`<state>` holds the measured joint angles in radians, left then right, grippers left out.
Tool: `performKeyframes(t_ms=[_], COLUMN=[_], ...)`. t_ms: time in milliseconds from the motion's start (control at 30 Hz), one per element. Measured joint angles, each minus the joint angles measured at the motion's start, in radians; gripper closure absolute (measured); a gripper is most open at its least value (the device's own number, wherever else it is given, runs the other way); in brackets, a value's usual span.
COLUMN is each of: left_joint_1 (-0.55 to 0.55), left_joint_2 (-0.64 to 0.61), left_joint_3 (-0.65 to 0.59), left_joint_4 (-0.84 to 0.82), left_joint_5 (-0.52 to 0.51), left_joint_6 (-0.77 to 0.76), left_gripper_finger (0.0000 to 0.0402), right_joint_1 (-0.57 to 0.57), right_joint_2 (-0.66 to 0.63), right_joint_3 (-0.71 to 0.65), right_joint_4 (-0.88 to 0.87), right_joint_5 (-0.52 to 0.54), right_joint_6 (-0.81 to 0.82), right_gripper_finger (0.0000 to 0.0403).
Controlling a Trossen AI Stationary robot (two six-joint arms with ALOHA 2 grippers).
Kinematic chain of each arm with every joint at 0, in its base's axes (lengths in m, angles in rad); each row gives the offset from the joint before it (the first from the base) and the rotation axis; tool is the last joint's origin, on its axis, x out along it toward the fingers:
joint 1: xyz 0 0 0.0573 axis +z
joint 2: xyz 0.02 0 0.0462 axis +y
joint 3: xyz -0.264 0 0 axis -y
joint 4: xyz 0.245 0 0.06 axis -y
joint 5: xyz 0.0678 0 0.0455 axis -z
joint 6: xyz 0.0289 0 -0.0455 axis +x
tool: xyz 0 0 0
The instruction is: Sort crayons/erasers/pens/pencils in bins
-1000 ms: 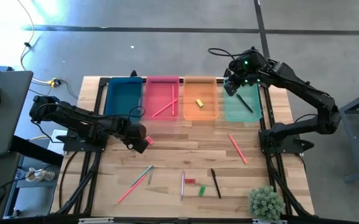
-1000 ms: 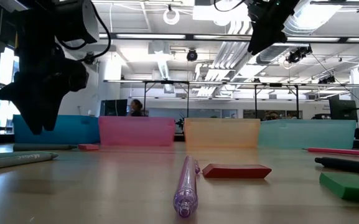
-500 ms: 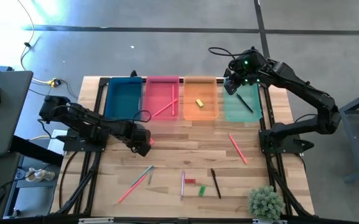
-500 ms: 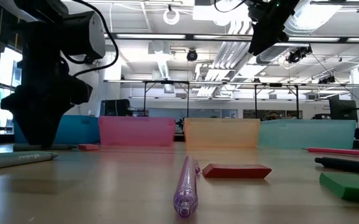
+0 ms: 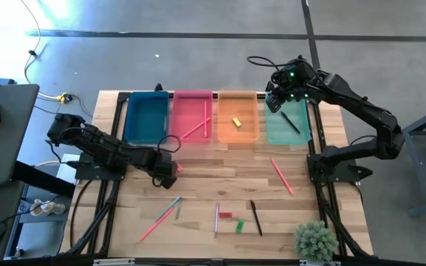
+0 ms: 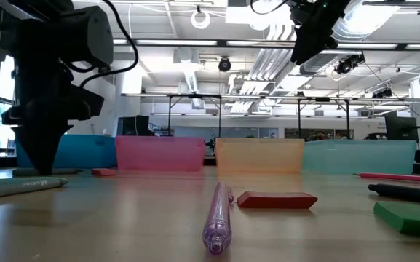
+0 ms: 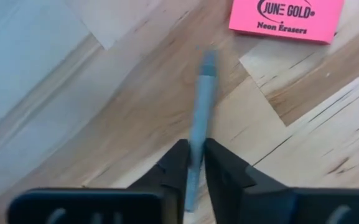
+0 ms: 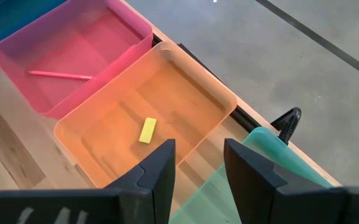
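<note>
My left gripper (image 5: 168, 172) points down just above the wood in front of the teal-blue bin (image 5: 145, 116), shut on a thin grey-blue stick (image 7: 201, 106). A pink eraser (image 7: 286, 17) lies on the table right beside it and also shows in the high view (image 5: 178, 168). My right gripper (image 5: 278, 101) is open and empty, high over the far edge of the mint-green bin (image 5: 287, 125), which holds a black pen (image 5: 291, 122). The pink-red bin (image 5: 192, 116) holds pencils (image 5: 196, 128). The orange bin (image 5: 238, 117) holds a yellow eraser (image 8: 147, 130). My left gripper pinches the grey-blue stick between its two fingers (image 7: 178, 168). The fingers come from above, pointing down, and the stick lies across them. Its free end (image 7: 209, 59) points sideways along the wood, near the pink eraser; whether it touches the table I cannot tell.
On the near half of the table lie a teal and a pink stick (image 5: 165, 213), a purple pen (image 5: 216, 219), a red eraser (image 5: 226, 215), a green eraser (image 5: 239, 225), a black pen (image 5: 256, 217) and a pink pencil (image 5: 282, 176). A small plant (image 5: 315, 240) stands at the near right corner.
My left gripper has come down toward the table beside the pink eraser.
</note>
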<state>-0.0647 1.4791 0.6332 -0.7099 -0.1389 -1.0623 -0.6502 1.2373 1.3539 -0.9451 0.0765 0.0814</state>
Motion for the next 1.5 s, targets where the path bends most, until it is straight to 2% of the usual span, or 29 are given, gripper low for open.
performKeyframes(t_ms=[133,267,533,633,800,967,1200,1267,1500], left_joint_1=[-0.020,-0.023,-0.008,0.013,0.079,0.189,0.409,0.478,0.704], left_joint_2=[-0.003,-0.029,-0.208,-0.296,-0.442,-0.559,-0.616,-0.605,-0.494], left_joint_3=[0.000,-0.007,-0.011,-0.011,-0.010,-0.008,-0.007,-0.006,-0.006], left_joint_4=[-0.004,0.001,-0.012,-0.003,0.001,0.033,0.088,0.107,0.101], left_joint_5=[-0.012,-0.005,-0.029,-0.080,-0.244,-0.411,-0.474,-0.466,-0.270], left_joint_6=[-0.002,-0.007,-0.009,-0.009,0.019,0.137,0.321,0.357,0.422], left_gripper_finger=[0.0395,0.0389,0.0392,0.0393,0.0393,0.0393,0.0393,0.0393,0.0393], right_joint_1=[0.000,0.000,0.000,0.000,0.003,0.016,0.084,0.110,0.190], right_joint_2=[0.000,0.000,0.000,0.000,0.000,0.000,0.000,0.000,0.000], right_joint_3=[0.000,0.000,0.000,0.000,0.000,0.000,0.000,0.000,-0.031], right_joint_4=[0.000,0.000,0.000,0.000,0.000,0.000,0.000,0.000,0.012], right_joint_5=[0.000,0.000,-0.004,-0.005,-0.038,-0.097,-0.101,-0.101,-0.070], right_joint_6=[0.000,0.013,0.023,0.023,0.056,0.101,0.148,0.158,0.230], right_gripper_finger=[0.0274,0.0274,0.0274,0.0274,0.0274,0.0274,0.0274,0.0274,0.0274])
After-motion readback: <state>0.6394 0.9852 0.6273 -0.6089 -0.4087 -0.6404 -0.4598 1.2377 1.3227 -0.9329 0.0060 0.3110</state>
